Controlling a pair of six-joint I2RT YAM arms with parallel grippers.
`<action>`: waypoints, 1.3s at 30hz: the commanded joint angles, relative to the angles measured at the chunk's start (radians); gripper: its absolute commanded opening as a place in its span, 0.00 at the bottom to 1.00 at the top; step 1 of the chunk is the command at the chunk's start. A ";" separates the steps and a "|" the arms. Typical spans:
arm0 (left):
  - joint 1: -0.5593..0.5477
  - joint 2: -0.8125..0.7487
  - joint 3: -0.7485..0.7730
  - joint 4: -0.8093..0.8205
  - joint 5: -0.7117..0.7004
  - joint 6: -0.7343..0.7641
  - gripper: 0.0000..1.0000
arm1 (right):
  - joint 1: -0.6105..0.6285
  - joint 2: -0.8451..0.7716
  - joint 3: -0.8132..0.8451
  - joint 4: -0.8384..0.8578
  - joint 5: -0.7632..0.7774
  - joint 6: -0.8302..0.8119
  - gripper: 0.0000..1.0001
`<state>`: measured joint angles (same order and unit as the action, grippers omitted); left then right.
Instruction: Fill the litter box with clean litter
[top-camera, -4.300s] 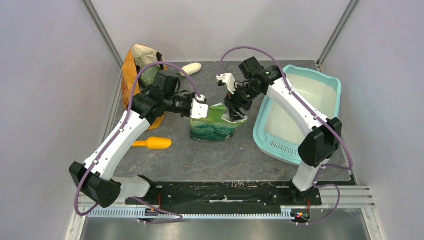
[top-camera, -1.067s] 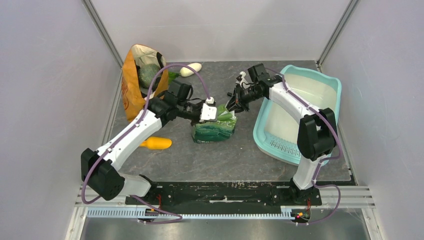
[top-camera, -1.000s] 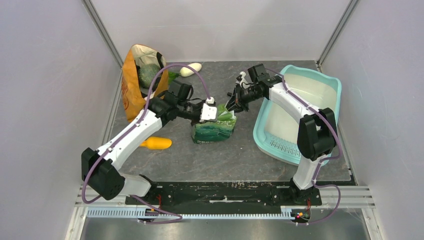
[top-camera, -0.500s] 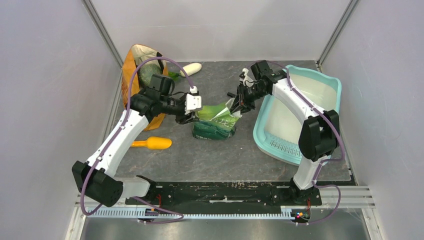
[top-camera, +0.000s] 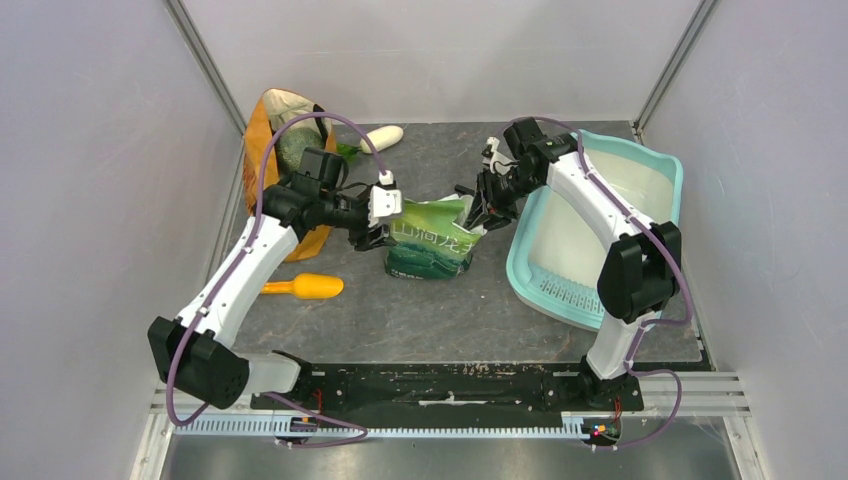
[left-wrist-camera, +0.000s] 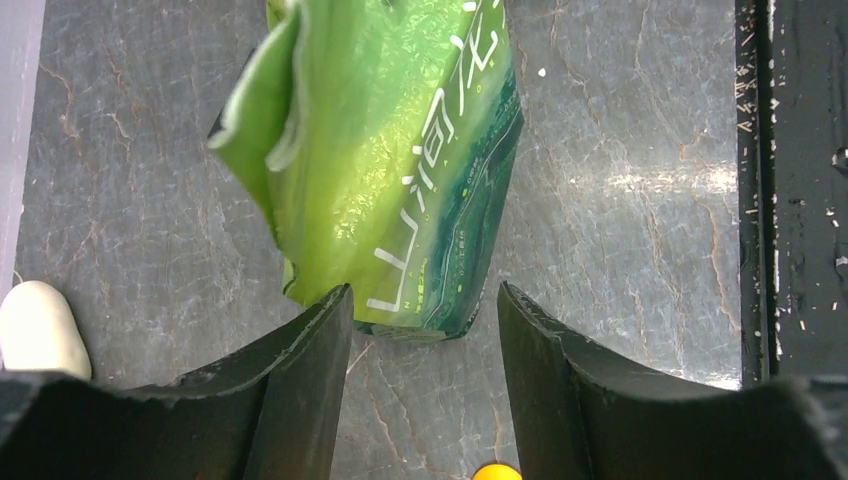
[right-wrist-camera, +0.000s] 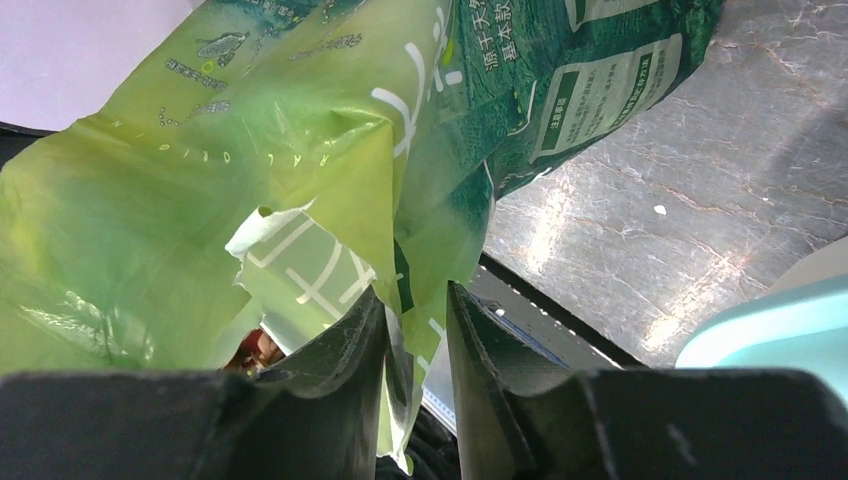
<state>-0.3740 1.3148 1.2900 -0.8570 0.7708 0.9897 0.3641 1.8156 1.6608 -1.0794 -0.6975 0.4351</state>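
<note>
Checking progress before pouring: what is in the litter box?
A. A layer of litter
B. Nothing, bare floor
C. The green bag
B: the litter box shows a bare whitish floor wherever the right arm leaves it visible; the bag stands on the table.

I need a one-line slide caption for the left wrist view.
Open left gripper straddling the end of a green printed bag on a grey marbled table.

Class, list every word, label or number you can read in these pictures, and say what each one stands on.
On the green bag, front: large white Chinese characters, creased and partly cut off, not readable for certain.
Its side, right wrist view: small white Chinese print in panels, too small to read.
Its pale fold: spaced Latin letters, too faint.
On the litter box and orange scoop: no text seen.
</note>
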 joint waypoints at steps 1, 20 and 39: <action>0.038 -0.044 0.009 0.033 0.073 0.027 0.62 | -0.002 -0.041 0.060 -0.035 0.027 -0.037 0.36; 0.468 -0.246 -0.266 -0.555 -0.403 0.682 0.55 | -0.077 -0.145 0.156 -0.041 0.134 -0.128 0.85; 0.699 0.003 -0.534 0.088 -0.575 0.783 0.69 | -0.088 -0.233 0.160 -0.022 0.044 -0.236 0.97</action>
<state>0.3195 1.3029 0.7921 -0.9314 0.2100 1.7058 0.2783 1.6482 1.8076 -1.1179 -0.6140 0.2348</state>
